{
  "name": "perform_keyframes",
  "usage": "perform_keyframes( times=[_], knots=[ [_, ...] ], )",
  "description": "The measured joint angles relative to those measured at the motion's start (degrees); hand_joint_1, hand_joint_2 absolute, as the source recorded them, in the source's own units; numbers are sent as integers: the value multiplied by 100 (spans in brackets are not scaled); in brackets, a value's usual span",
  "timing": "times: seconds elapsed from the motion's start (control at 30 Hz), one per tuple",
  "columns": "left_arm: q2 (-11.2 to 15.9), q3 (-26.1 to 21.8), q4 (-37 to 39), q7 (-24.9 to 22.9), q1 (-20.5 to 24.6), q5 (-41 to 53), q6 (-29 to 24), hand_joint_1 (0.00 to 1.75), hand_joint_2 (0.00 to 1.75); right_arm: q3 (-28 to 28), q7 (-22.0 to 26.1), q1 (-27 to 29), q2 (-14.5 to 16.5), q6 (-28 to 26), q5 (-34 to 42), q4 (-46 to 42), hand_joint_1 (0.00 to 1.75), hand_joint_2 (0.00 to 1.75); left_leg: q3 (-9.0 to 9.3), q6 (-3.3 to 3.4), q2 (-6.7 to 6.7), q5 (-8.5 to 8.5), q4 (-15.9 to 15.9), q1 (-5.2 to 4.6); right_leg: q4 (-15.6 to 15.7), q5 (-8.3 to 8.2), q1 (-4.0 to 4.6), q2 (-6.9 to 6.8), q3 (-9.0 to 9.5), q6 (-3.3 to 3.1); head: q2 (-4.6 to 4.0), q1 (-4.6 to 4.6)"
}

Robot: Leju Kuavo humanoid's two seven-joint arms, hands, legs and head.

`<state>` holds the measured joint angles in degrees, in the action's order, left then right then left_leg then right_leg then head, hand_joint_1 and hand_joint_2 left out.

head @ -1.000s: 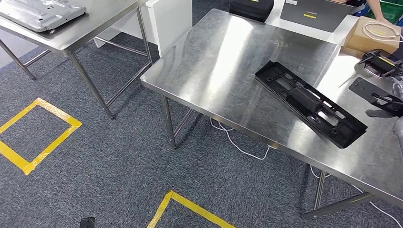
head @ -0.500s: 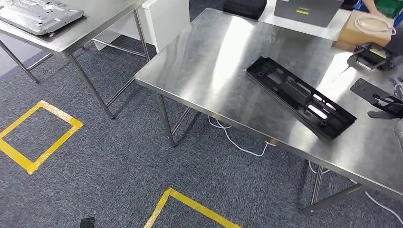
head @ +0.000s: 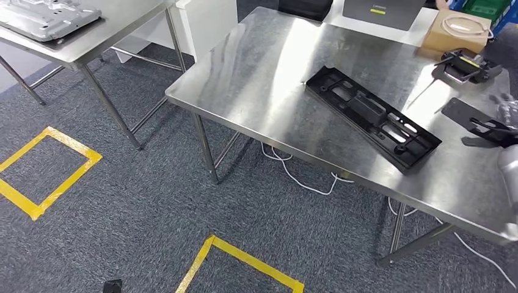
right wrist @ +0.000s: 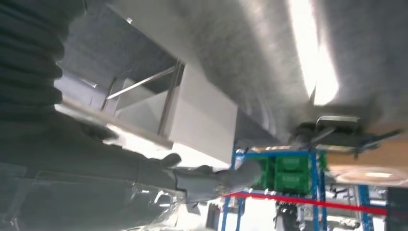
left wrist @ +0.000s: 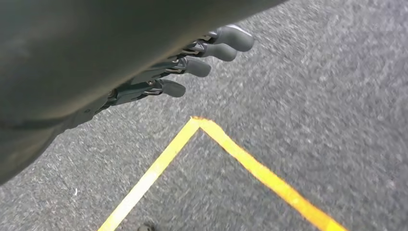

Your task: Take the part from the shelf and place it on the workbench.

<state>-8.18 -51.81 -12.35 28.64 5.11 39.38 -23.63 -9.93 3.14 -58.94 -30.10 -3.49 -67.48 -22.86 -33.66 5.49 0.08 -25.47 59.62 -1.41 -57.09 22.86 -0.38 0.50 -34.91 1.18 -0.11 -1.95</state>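
While the long black part lies diagonally on the workbench, the right hand hovers nearer its right end, grip unclear; the left hand hangs empty, fingers apart.

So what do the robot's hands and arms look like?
The left hand has slim dark fingers with rounded grey tips and thin metal links showing along them. The right hand looks dark with grey on top, and the arm below it is smooth silver. In the right wrist view, a dark ribbed cover wraps the wrist.
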Motion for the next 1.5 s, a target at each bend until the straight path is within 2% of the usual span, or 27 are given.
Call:
perform_keyframes(
  times=[0.07, 0.13, 0.23, 0.27, 0.3, 0.33, 0.4, 0.43, 0.5, 0.57, 0.63, 0.73, 0.8, 0.87, 0.9, 0.93, 0.97, 1.03, 1.07, 1.1, 1.17, 1.23, 1.3, 1.37, 1.4, 1.43, 1.5],
  knots=[
    [1, -1, 1, 1, 2, 8, -1, 0, 0, -2, 46, 11, -6, -45, 49, 0, 0, 0, 51, -4, 26, 102, -170, 31, 15, -17, 23, -9, -32, 51, 0, -6],
    [-4, -2, 2, 3, 5, 16, 2, 0, 0, -2, 107, 0, -42, -87, 115, 0, 0, 0, 71, -26, 38, 213, -308, 72, -204, 128, 26, -20, -169, 47, 0, 3],
    [-17, -2, 3, 3, 1, 22, 10, 0, 0, -1, 195, 14, -72, -122, 201, 0, 0, 0, -4, -49, 35, 288, -341, 88, -1199, 578, -30, -24, -613, 46, 0, 8],
    [-26, -2, 4, 2, -1, 24, 14, 0, 0, 0, 212, 39, -74, -126, 217, 1, 0, 0, -31, -66, 37, 302, -338, 102, -1444, 653, -59, -25, -708, 86, 0, 6],
    [-36, -2, 5, 2, -2, 25, 18, 0, 0, 0, 224, 63, -72, -127, 230, 1, 0, 0, -55, -88, 39, 315, -334, 118, -1478, 645, -93, -29, -697, 151, 0, 6],
    [-44, -2, 6, 1, -2, 25, 23, 0, 0, 1, 238, 80, -72, -126, 241, 2, 0, 0, -78, -114, 40, 324, -323, 137, -1291, 562, -137, -38, -575, 236, 0, 6],
    [-48, -2, 7, 0, -2, 28, 26, 0, 0, 1, 281, 78, -73, -124, 237, 1, 0, 0, -125, -186, 43, 321, -271, 159, -489, 324, -217, -82, -121, 393, 0, 9],
    [-46, -2, 7, -5, -1, 35, 22, 0, 0, 0, 304, 69, -72, -123, 222, -4, 0, 0, -158, -230, 46, 316, -233, 159, -163, 242, -211, -83, 61, 408, 0, 8],
    [-41, -2, 8, -21, -1, 55, -1, 0, 0, -1, 341, 60, -66, -121, 181, -15, 0, 0, -224, -266, 48, 311, -171, 137, 92, 192, -213, -67, 191, 349, 0, -5],
    [-38, -2, 11, -31, -5, 66, -16, 0, 0, -2, 373, 73, -49, -120, 143, -21, 0, 0, -262, -211, 47, 327, -150, 145, 105, 157, -239, -46, 184, 287, 0, -15],
    [-28, -2, 14, -32, -9, 66, -21, 0, 0, -5, 405, 69, -34, -119, 97, -29, 0, 0, -256, -179, 49, 344, -162, 162, 159, 121, -255, -41, 204, 294, 0, -18],
    [-21, -3, 15, -21, -2, 63, -31, 0, 0, -18, 451, 79, -39, -124, 53, -91, 0, 0, 56, -109, 79, 548, -673, 163, 307, 68, -227, -50, 292, 289, 0, -17],
    [-28, -3, 15, -14, 8, 67, -32, 0, 0, -32, 474, 74, -59, -126, 47, -116, 0, 0, 276, -73, 94, 738, -1078, 219, -132, 277, -196, -52, 59, 220, 0, 3],
    [-34, -3, 16, -17, 13, 85, -14, 0, 0, -40, 472, 78, -85, -128, 49, -116, 0, 0, 293, -106, 68, 804, -1173, 271, -946, 597, -217, -41, -361, 216, 0, 9],
    [-38, -3, 17, -26, 10, 101, -1, 0, 0, -40, 468, 117, -97, -136, 53, -116, 0, 0, 275, -147, 46, 814, -1170, 313, -1204, 669, -245, -41, -496, 266, 0, 19],
    [-42, -4, 19, -39, 8, 115, 15, 0, 0, -40, 466, 168, -111, -150, 61, -116, 0, 0, 248, -205, 15, 817, -1150, 363, -1265, 659, -291, -43, -529, 348, 0, 29],
    [-46, -3, 20, -53, 5, 128, 29, 0, 0, -40, 471, 219, -127, -171, 74, -117, 0, 0, 208, -278, -21, 809, -1101, 422, -1064, 556, -350, -43, -426, 453, 0, 37],
    [-39, -3, 21, -74, 5, 141, 44, 0, 0, -40, 485, 301, -156, -230, 108, -119, 0, 0, 45, -465, -99, 732, -869, 509, -268, 280, -473, 29, 6, 658, 0, 56],
    [-35, -3, 21, -80, 3, 144, 46, 0, 0, -40, 492, 361, -176, -259, 126, -134, 0, 0, -58, -554, -127, 689, -722, 540, 74, 174, -488, 95, 189, 697, 0, 15],
    [-34, -3, 24, -88, -5, 145, 47, 0, 0, -40, 496, 443, -191, -281, 138, -151, 0, 0, -146, -619, -135, 683, -638, 562, 294, 105, -473, 151, 301, 687, 0, -49],
    [-52, -2, 34, -100, -28, 148, 46, 0, 0, -40, 499, 569, -218, -301, 152, -189, 0, 0, -255, -698, -139, 742, -613, 595, 390, 43, -377, 173, 315, 600, 0, -142],
    [-64, -2, 43, -104, -32, 150, 42, 0, 0, -40, 499, 606, -219, -305, 159, -228, 0, 0, -371, -746, -95, 724, -559, 592, 415, 35, -435, 91, 327, 547, 0, -150],
    [-50, -2, 44, -102, -21, 157, 34, 0, 0, -40, 495, 654, -201, -307, 167, -278, 0, 0, -678, -780, 7, 508, -29, 586, 474, 66, -538, -13, 408, 472, 0, -228],
    [-33, -2, 45, -100, -24, 164, 27, 0, 0, -40, 484, 714, -169, -308, 177, -299, 0, 0, -1119, -826, 66, 249, 836, 593, 496, 129, -538, -103, 503, 368, 0, -274],
    [-31, -2, 45, -101, -27, 166, 25, 0, 0, -40, 469, 744, -142, -319, 185, -304, 0, 0, -1285, -845, 71, 203, 1128, 601, 497, 176, -533, -135, 562, 334, 0, -274],
    [-24, -3, 45, -101, -28, 168, 20, 0, 0, -40, 445, 777, -109, -347, 196, -316, 0, 0, -1352, -851, 73, 255, 1208, 616, 493, 227, -545, -158, 627, 324, 0, -274],
    [0, -5, 44, -96, -28, 169, 8, 0, 0, -40, 374, 817, -44, -453, 225, -361, 0, 0, -1176, -844, 74, 601, 748, 659, 448, 356, -614, -173, 752, 398, 0, -276]
  ],
)
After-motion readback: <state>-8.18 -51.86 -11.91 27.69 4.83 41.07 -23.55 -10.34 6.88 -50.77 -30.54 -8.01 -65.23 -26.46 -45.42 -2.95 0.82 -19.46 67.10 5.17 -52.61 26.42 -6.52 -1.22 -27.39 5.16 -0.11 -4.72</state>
